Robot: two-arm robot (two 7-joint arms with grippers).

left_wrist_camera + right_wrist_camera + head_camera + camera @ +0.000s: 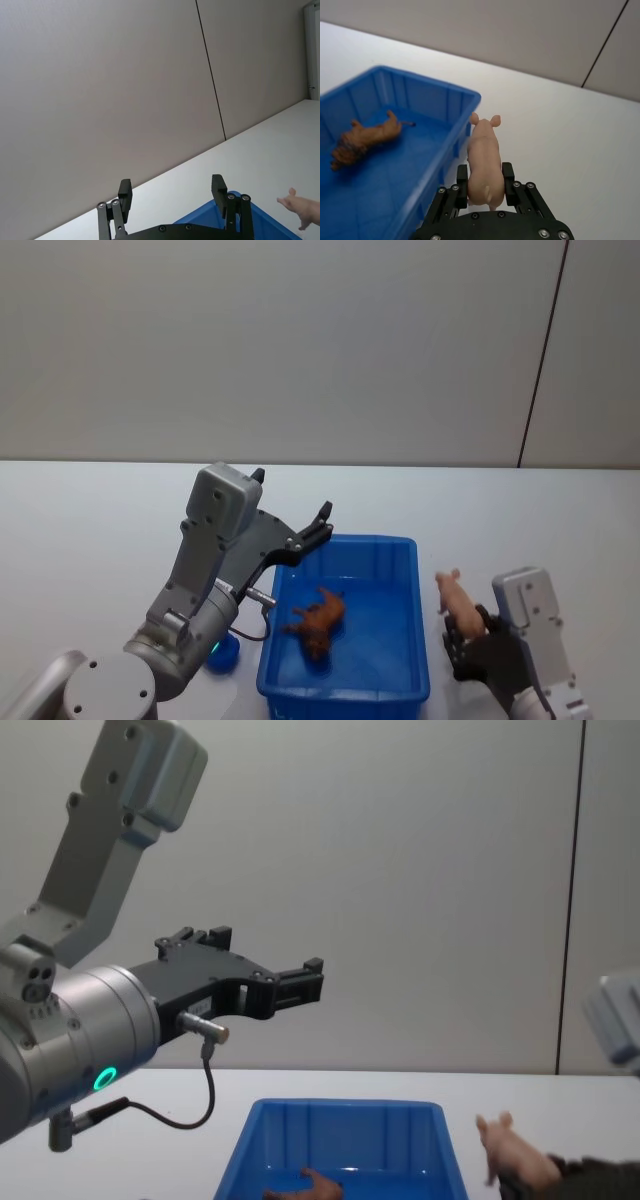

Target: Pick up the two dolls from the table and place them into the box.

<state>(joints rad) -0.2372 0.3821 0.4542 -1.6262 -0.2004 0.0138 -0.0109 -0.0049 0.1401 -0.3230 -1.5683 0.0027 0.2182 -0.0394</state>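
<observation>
As we look down from our head, our left gripper (292, 493) hangs open over the box's (340, 688) far left corner, and the brown doll (318, 620) lies inside. At our right wrist, our right gripper (485, 174) squeezes the pink doll (484, 147) beside the box's rim.

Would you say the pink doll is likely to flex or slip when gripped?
Probably stiff: the pink doll holds its shape, sticking out unsupported from the right end effector. Its smooth, rounded body may twist, being gripped only at the rear.
</observation>
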